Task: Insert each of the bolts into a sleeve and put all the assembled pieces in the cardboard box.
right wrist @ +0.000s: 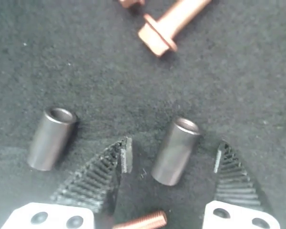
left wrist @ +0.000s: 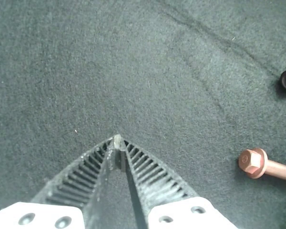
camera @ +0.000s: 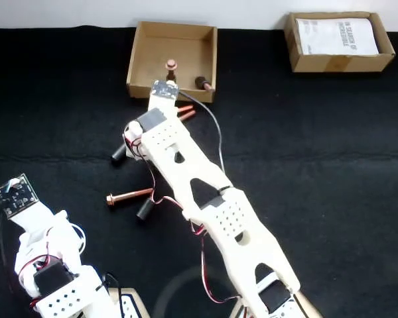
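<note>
1. The open brown cardboard box (camera: pixel 140 90) sits at the far edge of the black bench (camera: pixel 331 199), left of centre
2. Inside the box, one copper bolt in a dark sleeve (camera: pixel 171 67) stands upright, and another assembled piece (camera: pixel 203 83) lies by the box's near right corner
3. The white right arm (camera: pixel 205 192) stretches from the near edge to the box's front wall
4. The right claw (right wrist: pixel 175 145) is spread open around a dark cylindrical metal sleeve (right wrist: pixel 175 152) lying on the bench, and neither finger touches it
5. A second dark sleeve (right wrist: pixel 51 138) lies just beside it, outside one finger; a copper hex-flange bolt (right wrist: pixel 174 24) lies beyond
6. The left claw (left wrist: pixel 117 142), by the near left corner, is closed on nothing, with a loose copper bolt (left wrist: pixel 257 164) near it
</note>
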You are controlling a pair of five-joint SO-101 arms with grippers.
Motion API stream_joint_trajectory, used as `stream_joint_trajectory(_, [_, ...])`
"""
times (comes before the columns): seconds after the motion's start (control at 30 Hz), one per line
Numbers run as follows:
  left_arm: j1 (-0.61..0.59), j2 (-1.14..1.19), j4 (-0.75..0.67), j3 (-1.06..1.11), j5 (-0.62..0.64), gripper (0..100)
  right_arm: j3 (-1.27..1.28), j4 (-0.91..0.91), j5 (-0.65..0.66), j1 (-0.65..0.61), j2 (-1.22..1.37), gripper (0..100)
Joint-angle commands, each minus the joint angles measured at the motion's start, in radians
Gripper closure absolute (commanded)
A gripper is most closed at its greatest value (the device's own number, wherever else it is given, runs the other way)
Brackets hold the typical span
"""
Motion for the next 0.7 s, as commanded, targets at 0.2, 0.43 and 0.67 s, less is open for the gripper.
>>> stream_joint_trajectory(0.2, [-0.013, -0.015, 0.003, 0.016, 0.005, 99, -0.156, 0.004, -0.002, -0.002, 0.061, 97.5])
stream_joint_trajectory(0.43, [-0.013, -0.013, 0.002, 0.016, 0.005, 99, -0.229, 0.117, -0.002, -0.002, 0.059, 99.2])
stream_joint_trajectory(0.67, [-0.012, -0.008, 0.002, 0.016, 0.005, 99, -0.432, 0.252, 0.034, 0.031, 0.059, 99.2])
